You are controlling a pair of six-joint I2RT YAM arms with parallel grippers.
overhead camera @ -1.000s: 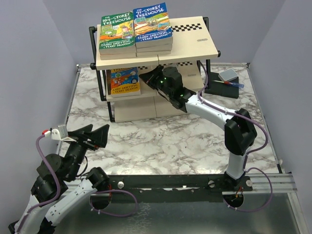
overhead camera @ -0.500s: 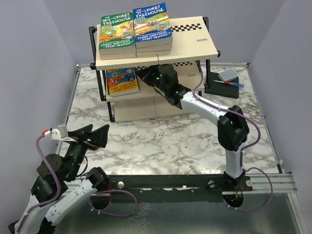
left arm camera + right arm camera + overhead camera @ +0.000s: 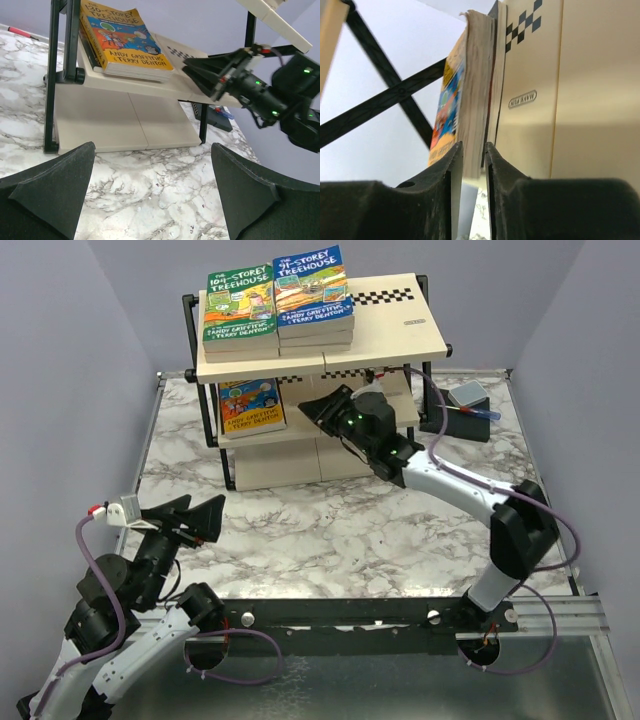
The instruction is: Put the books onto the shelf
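Books: top view, two glossy paperback stacks lie flat on the shelf's cream top board, with another on the middle tier, upper left of the frame. None seen on the marble bench, so stowing looks nearly finished. Left wrist view: left pincer gaping wide, empty. Right wrist view: right pincer parted narrowly, apparently gripping nothing, a book's rough page edges just beyond.
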